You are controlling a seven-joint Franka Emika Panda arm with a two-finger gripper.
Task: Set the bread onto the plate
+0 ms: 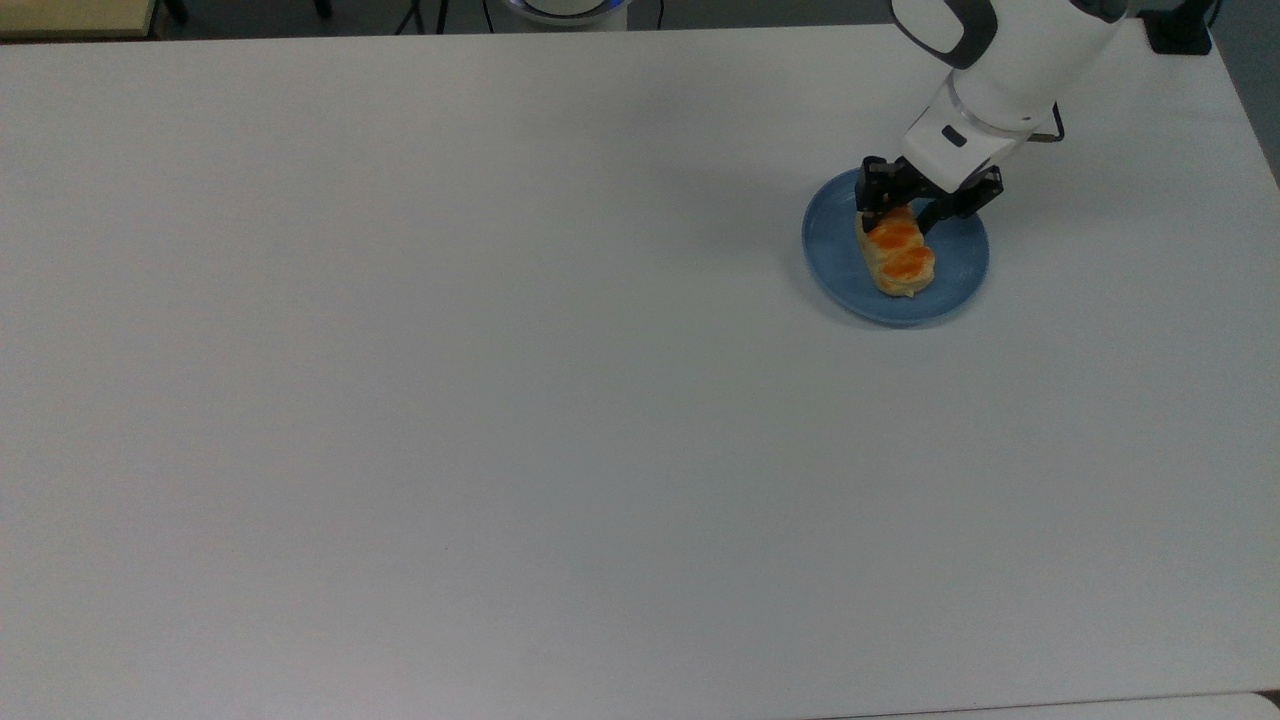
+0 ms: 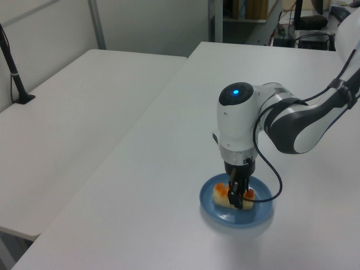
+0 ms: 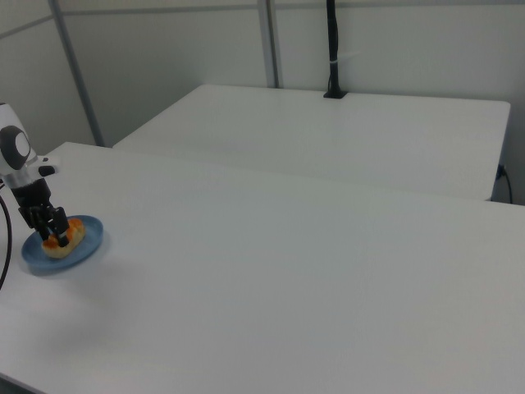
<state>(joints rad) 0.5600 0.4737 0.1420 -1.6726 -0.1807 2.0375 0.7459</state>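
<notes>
Table: the wide white surface you see carries the plate near the top view's upper right.
Arm: white and grey, it reaches down over the plate; in the left view you find a blue light on its wrist.
Plate: round, shallow, plain blue, wider than the bread is long.
Bread: your oblong pale-tan bun with glossy orange patches lies within the plate's rim, seemingly resting on it.
Gripper: black fingers opening around the bread; you see them letting go of both its sides.
</notes>
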